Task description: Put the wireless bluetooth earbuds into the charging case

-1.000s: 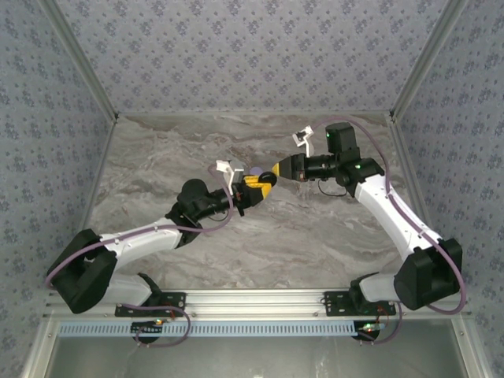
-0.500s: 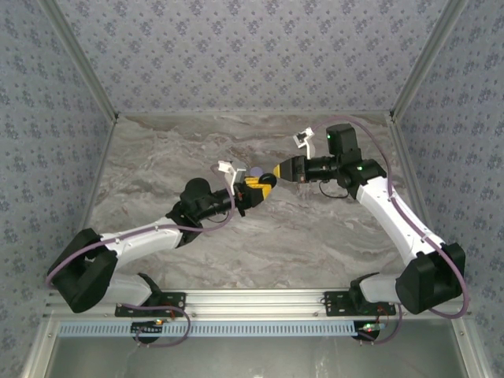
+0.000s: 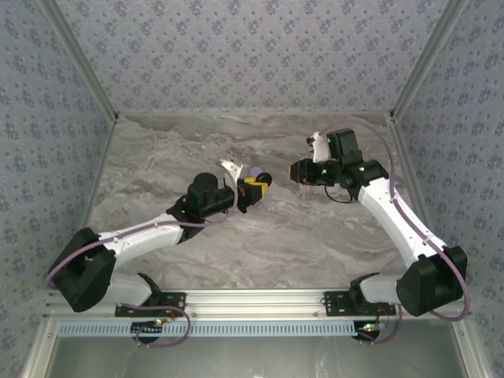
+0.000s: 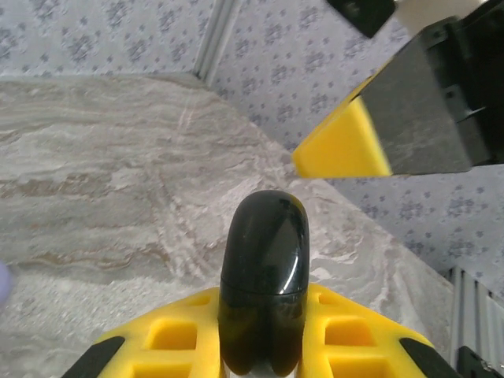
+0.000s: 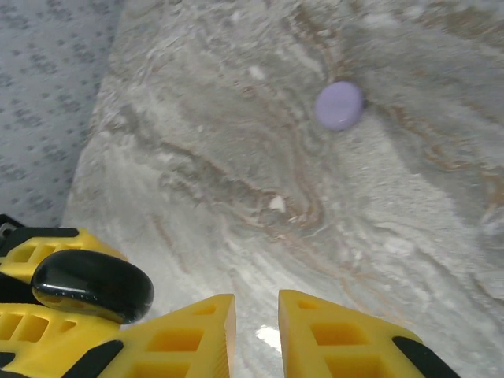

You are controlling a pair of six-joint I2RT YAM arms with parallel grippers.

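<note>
Black case base hidden between left hand fingers.

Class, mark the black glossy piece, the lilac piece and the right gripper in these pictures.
black glossy piece (image 4: 264, 272), left wrist view, its middle.
lilac piece (image 5: 339, 105), right wrist view, its middle.
right gripper (image 5: 257, 309), right wrist view, gap between its fingertips.

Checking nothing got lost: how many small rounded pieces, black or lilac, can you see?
2. A glossy black piece is clamped in the left gripper; a lilac piece lies on the marble table beyond it. Others may be hidden beneath the arms.
</note>
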